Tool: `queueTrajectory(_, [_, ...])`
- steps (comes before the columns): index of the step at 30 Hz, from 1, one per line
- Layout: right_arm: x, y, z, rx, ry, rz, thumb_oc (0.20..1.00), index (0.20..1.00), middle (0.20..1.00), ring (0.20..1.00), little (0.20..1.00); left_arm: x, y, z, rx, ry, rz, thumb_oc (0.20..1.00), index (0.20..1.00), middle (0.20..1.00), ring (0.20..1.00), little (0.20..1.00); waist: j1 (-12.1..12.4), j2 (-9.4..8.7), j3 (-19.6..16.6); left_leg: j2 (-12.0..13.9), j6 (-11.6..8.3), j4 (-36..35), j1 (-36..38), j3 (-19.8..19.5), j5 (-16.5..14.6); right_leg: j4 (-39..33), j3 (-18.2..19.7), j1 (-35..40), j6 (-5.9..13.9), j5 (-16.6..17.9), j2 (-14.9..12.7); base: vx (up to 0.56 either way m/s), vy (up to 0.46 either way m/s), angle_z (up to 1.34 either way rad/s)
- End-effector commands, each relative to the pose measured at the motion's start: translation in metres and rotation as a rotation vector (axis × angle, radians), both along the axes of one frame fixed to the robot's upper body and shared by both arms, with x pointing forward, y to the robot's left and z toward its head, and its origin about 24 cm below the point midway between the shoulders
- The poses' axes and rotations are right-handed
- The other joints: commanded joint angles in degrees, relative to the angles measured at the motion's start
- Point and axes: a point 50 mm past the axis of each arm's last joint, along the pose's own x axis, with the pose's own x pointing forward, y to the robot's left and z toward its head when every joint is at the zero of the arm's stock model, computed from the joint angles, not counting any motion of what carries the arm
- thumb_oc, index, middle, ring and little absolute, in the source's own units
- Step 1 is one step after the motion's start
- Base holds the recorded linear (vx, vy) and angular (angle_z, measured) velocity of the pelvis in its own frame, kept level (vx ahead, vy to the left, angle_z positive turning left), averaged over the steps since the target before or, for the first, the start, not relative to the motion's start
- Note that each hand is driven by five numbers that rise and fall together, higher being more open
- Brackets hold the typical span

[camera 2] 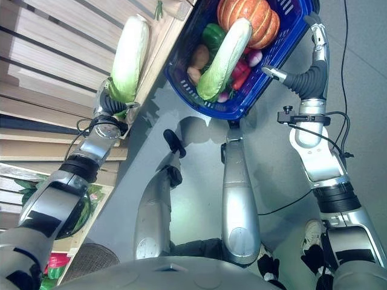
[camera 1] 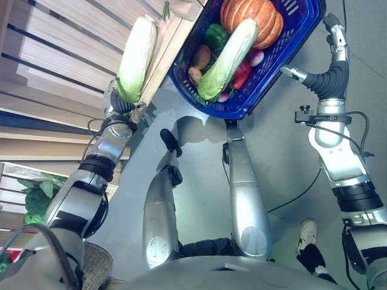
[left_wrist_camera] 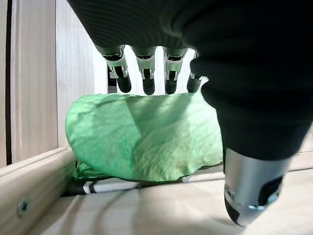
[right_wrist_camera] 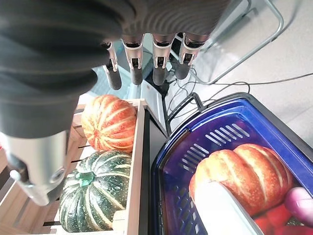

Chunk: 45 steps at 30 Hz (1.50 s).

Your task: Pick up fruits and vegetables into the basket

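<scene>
Left hand first: I have it at the leafy green end of a long napa cabbage that lies on the slatted wooden shelf, and in its wrist view the fingers reach straight over the top of the leaves with the thumb standing apart, so I read the hand as open and touching or nearly touching, not yet clamped. I judge this cabbage light for its length, soft and crushable at the green end, firmer along the pale ribs, so I would take hold further up the stalk, nearer its middle, or it will droop and tip out. To the right, just off the shelf's edge, hangs the blue basket, already carrying a second cabbage, an orange pumpkin, a green pepper and smaller pieces. Right hand sits at the basket's far rim; its fingers are open, not round the handle.
</scene>
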Motion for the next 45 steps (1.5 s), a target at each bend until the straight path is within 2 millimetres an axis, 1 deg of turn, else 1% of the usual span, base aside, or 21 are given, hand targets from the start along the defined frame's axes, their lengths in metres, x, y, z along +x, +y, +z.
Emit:
queueTrajectory(1, [-0.012,0.011,0.011,-0.022,-0.083,0.081,1.000,1.000,1.000,1.000,1.000,-0.009,0.031,-0.012,0.009,0.063,0.112,1.000,1.000,1.000,1.000,1.000,-1.7,-2.58,-2.2,2.8,-2.10,8.1,-4.9,-0.5,-1.4,0.0,-1.0,1.5,2.31,-0.1,0.2,0.00,0.000,0.00])
queueTrajectory(4, [-0.012,0.013,0.010,-0.020,-0.078,0.084,1.000,1.000,1.000,1.000,1.000,-0.008,0.033,-0.011,0.016,0.072,0.117,1.000,1.000,1.000,1.000,1.000,-1.8,-2.73,-2.2,2.9,-2.10,8.2,-5.0,-0.4,-1.4,0.0,-0.9,1.5,2.28,-0.1,0.2,0.00,0.000,0.00])
queueTrajectory(5, [-0.012,0.013,0.009,-0.018,-0.073,0.089,1.000,1.000,1.000,1.000,1.000,-0.007,0.035,-0.010,0.020,0.083,0.119,0.765,0.765,0.765,0.765,0.765,-2.0,-2.83,-2.2,2.9,-2.05,8.5,-5.0,-0.3,-1.6,0.1,-0.9,1.5,2.25,-0.2,0.2,0.00,0.000,0.00])
queueTrajectory(6, [-0.012,0.013,0.009,-0.018,-0.071,0.090,1.000,1.000,1.000,1.000,1.000,-0.007,0.035,-0.010,0.020,0.089,0.118,0.655,0.655,0.655,0.655,0.655,-2.0,-2.86,-2.2,3.0,-2.04,8.5,-5.0,-0.3,-1.6,0.1,-0.8,1.5,2.25,-0.2,0.2,0.00,0.000,0.00])
queueTrajectory(8, [-0.012,0.013,0.009,-0.017,-0.070,0.092,1.000,1.000,1.000,1.000,1.000,-0.007,0.036,-0.011,0.019,0.095,0.117,0.533,0.533,0.533,0.533,0.533,-2.1,-2.87,-2.2,3.0,-2.03,8.6,-5.0,-0.2,-1.7,0.2,-0.8,1.5,2.24,-0.2,0.2,0.00,0.000,0.00])
queueTrajectory(9, [-0.012,0.013,0.009,-0.017,-0.069,0.095,1.000,1.000,1.000,1.000,1.000,-0.007,0.036,-0.012,0.012,0.098,0.121,0.200,0.200,0.200,0.200,0.200,-2.2,-2.87,-2.2,3.0,-2.06,8.6,-4.9,-0.1,-1.7,0.2,-0.7,1.5,2.23,-0.3,0.2,0.00,0.000,0.00])
queueTrajectory(11, [-0.012,0.013,0.009,-0.015,-0.069,0.095,1.000,1.000,1.000,1.000,1.000,-0.007,0.037,-0.011,0.005,0.097,0.127,0.200,0.200,0.200,0.200,0.200,-2.3,-2.91,-2.2,3.1,-2.02,8.6,-4.9,0.0,-1.8,0.2,-0.7,1.5,2.22,-0.3,0.3,0.00,0.000,0.00])
queueTrajectory(12, [-0.012,0.013,0.008,-0.016,-0.069,0.094,1.000,1.000,1.000,1.000,1.000,-0.007,0.037,-0.012,-0.005,0.093,0.130,0.285,0.285,0.285,0.285,0.285,-2.3,-2.93,-2.2,3.1,-2.01,8.6,-4.9,0.0,-1.8,0.2,-0.7,1.5,2.22,-0.3,0.3,0.00,0.000,0.00])
queueTrajectory(13, [-0.012,0.013,0.008,-0.016,-0.069,0.093,1.000,1.000,1.000,1.000,1.000,-0.007,0.037,-0.011,-0.008,0.090,0.131,0.435,0.435,0.435,0.435,0.435,-2.3,-2.95,-2.2,3.1,-2.00,8.7,-5.0,0.0,-1.8,0.2,-0.7,1.5,2.22,-0.3,0.3,0.00,0.000,0.00])
queueTrajectory(14, [-0.012,0.013,0.008,-0.016,-0.069,0.092,1.000,1.000,1.000,1.000,1.000,-0.008,0.037,-0.011,-0.012,0.083,0.136,0.705,0.705,0.705,0.705,0.705,-2.2,-2.95,-2.2,3.1,-1.98,8.7,-5.0,0.0,-1.9,0.1,-0.7,1.5,2.25,-0.3,0.2,0.00,0.000,0.00])
queueTrajectory(15, [-0.013,0.013,0.007,-0.015,-0.069,0.092,1.000,1.000,1.000,1.000,1.000,-0.008,0.039,-0.011,-0.016,0.079,0.143,1.000,1.000,1.000,1.000,1.000,-2.1,-3.00,-2.2,3.1,-1.92,8.7,-5.0,-0.1,-2.0,0.1,-0.7,1.6,2.27,-0.3,0.2,0.00,0.000,0.00])
queueTrajectory(26, [-0.011,0.018,0.005,0.008,-0.067,0.104,1.000,1.000,1.000,1.000,1.000,-0.004,0.043,-0.001,-0.031,0.051,0.190,1.000,1.000,1.000,1.000,1.000,-2.2,-3.90,-2.2,3.3,-1.69,9.2,-5.9,-0.3,-2.3,0.4,-0.7,1.1,2.21,-0.4,0.7,0.00,-0.002,-0.01])
queueTrajectory(39, [-0.008,0.021,0.003,0.016,-0.074,0.082,1.000,1.000,1.000,1.000,1.000,-0.004,0.047,0.002,0.030,0.046,0.252,1.000,1.000,1.000,1.000,1.000,-2.2,-4.77,-2.2,3.7,-1.65,10.0,-7.5,-0.4,-2.7,0.4,-0.6,0.0,2.19,-0.2,1.2,0.00,-0.007,0.00])
queueTrajectory(45, [-0.007,0.021,0.002,0.035,-0.075,0.080,1.000,1.000,1.000,1.000,1.000,-0.003,0.050,0.009,0.093,0.034,0.285,1.000,1.000,1.000,1.000,1.000,-2.2,-5.26,-2.2,3.9,-1.66,10.0,-8.0,-0.7,-2.9,0.3,-0.7,-0.3,2.22,-0.1,1.4,0.00,-0.026,-0.02])
